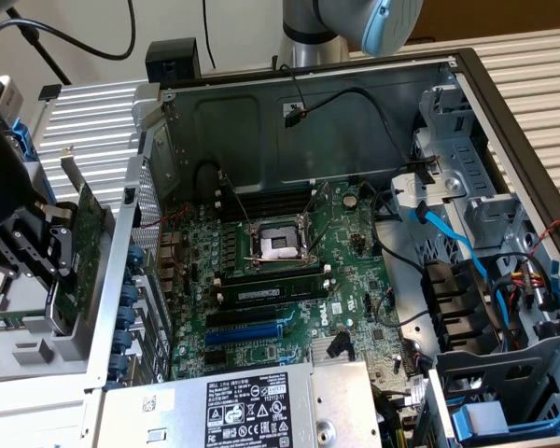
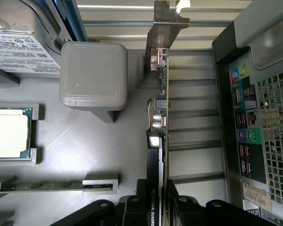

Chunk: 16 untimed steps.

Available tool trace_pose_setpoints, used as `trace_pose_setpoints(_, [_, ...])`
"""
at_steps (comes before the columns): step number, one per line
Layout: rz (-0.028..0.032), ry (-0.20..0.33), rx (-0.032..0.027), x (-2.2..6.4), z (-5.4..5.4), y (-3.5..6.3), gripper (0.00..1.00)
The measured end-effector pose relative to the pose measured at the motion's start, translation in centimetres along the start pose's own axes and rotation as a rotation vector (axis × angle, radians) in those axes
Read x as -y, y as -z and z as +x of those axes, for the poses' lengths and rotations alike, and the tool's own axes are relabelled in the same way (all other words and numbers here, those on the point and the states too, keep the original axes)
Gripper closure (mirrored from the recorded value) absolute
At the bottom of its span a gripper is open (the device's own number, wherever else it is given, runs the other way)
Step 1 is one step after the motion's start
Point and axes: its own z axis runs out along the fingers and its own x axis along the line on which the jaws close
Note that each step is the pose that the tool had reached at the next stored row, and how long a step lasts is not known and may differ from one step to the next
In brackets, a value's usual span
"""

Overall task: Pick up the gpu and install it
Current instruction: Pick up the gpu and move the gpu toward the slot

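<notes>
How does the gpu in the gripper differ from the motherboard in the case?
The gpu is a small card; the motherboard is far larger. The gpu stands on edge outside the case, clamped in the gripper; the motherboard lies flat inside it. Both are green circuit boards.

The gpu [image 2: 159, 141] stands edge-on, clamped between the fingers of the gripper [image 2: 156, 209], silver bracket [image 2: 164, 28] at its far end. To one side lies a grey tray [image 2: 85, 150] with a processor [image 2: 7, 134], a square grey block [image 2: 93, 75] and what looks like a memory stick [image 2: 37, 187]; to the other, the case's port panel [image 2: 245, 136].
</notes>
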Motion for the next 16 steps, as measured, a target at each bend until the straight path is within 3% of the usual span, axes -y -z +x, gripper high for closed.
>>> trace_pose_setpoints(8, [-0.0009,0.0,0.001,0.0,0.02,0.03,0.73])
trace_pose_setpoints(16, [-0.0024,0.0,0.0052,-0.1,-0.08,0.95,0.73])
